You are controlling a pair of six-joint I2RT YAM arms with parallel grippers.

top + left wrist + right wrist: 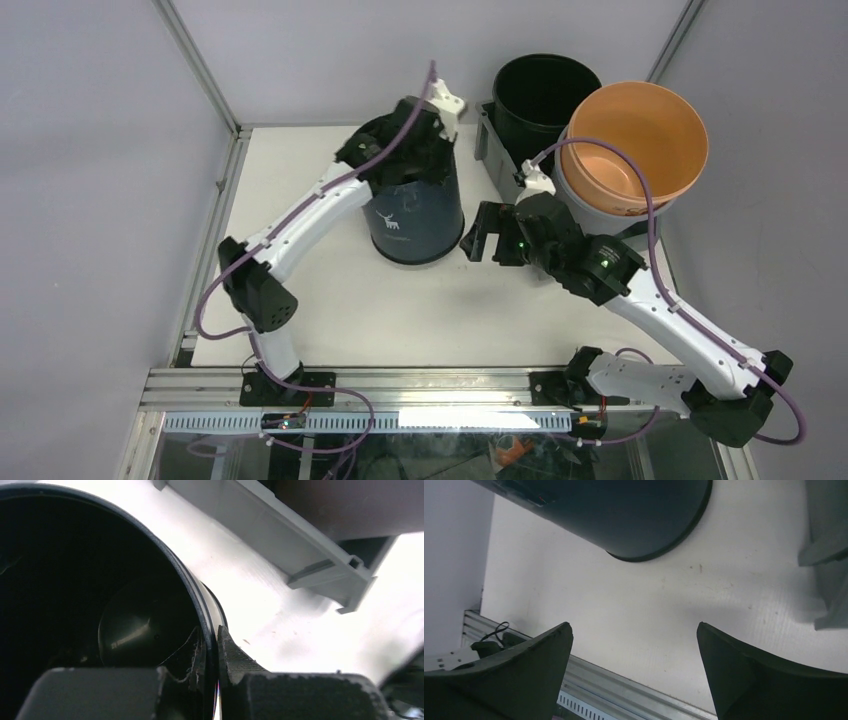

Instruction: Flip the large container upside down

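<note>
Pinched tight: left gripper (212,645) has its jaws pressed together on the rim of a dark round bucket (415,215), one finger inside the wall, one outside. The bucket stands mouth-up at mid-table, with the left wrist over its far edge.

Right gripper (485,232): jaws spread wide and holding nothing. It hangs just beside the dark round bucket's right flank; contact cannot be told. Its wrist view shows only bare table (664,610) between the fingers.

Large container (497,150): the dark round bucket. A grey bin with a lipped rim is at the back right of the table and well apart from the left jaws. Only its left wall and one corner show. A black bucket (545,95) and an orange bucket (640,130), the latter nested in a pale grey bucket (600,218), cover the rest. Whether they stand in the grey bin or against it cannot be told.

- Direction: the container lies to the left of the right gripper, and below the left gripper, which holds its rim.
- Axis: the grey bin's visible wall runs roughly front to back; the full long axis is hidden.
- Nearer arm: the left one, judged by the overhead view.

Judgement: only the left gripper is on the container so far. The left one is taken up with the dark round bucket, so any second grip on it likely falls to the free right arm.
</note>
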